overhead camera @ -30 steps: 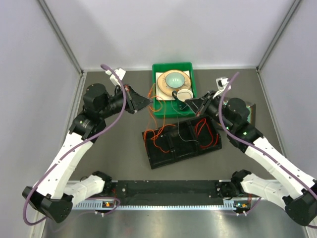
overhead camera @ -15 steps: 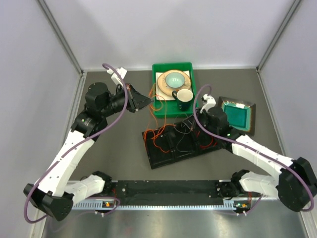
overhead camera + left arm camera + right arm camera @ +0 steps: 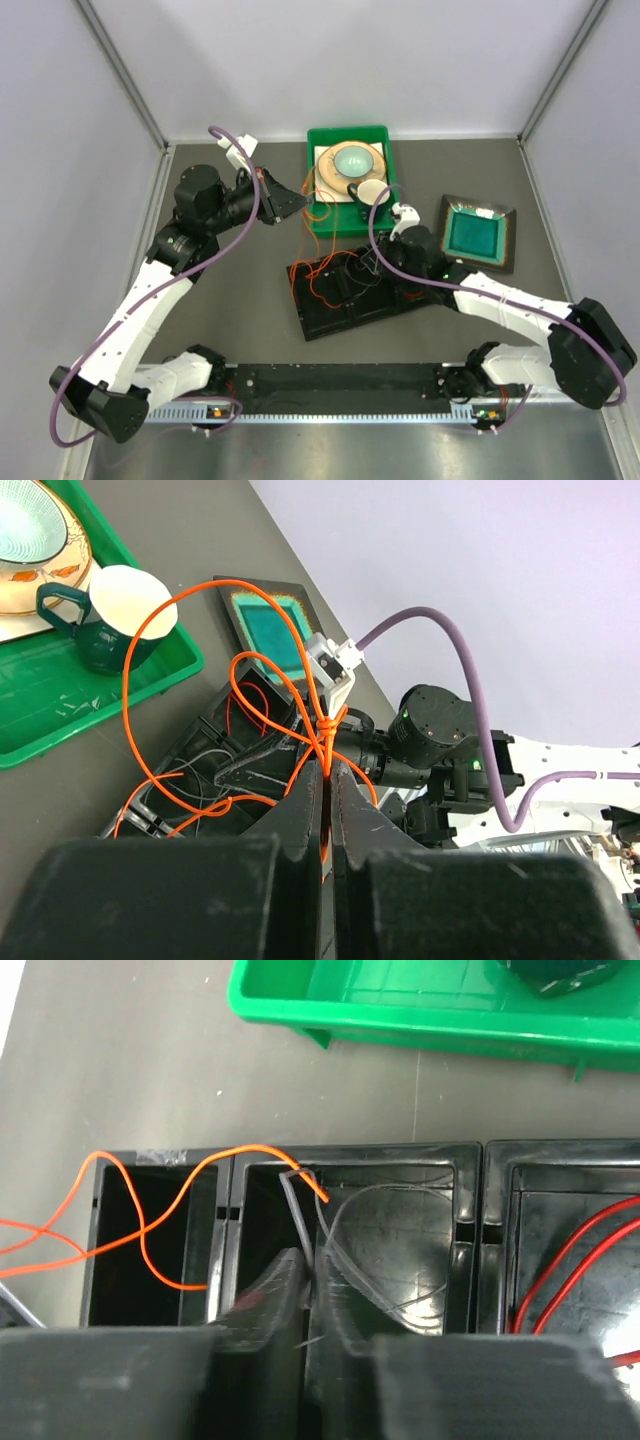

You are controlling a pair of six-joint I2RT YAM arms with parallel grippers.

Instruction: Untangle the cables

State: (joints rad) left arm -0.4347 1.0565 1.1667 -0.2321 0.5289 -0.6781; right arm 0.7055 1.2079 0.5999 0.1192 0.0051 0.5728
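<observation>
My left gripper [image 3: 300, 203] hangs above the table left of the green tray, shut on the orange cable [image 3: 324, 723]. In the left wrist view the gripper [image 3: 328, 767] pinches it just below a knot, and loops run down to the black compartment tray [image 3: 330, 315]. My right gripper [image 3: 376, 262] is just above the tray's middle compartment. In the right wrist view it [image 3: 318, 1260] is slightly open at a grey cable [image 3: 297, 1210], whose thin loop lies on the compartment floor. An orange strand [image 3: 260, 1148] crosses the left compartment. The red cable [image 3: 560, 1260] lies in the right compartment.
A green tray [image 3: 325, 222] behind the black one holds a plate with a teal bowl and a dark mug [image 3: 118, 620]. A square teal dish [image 3: 478, 232] sits at the right. Walls enclose the table on three sides.
My right arm swung from beside the green tray down and left to just above the black tray's middle compartment. The left gripper stayed nearly still, holding the orange cable.
</observation>
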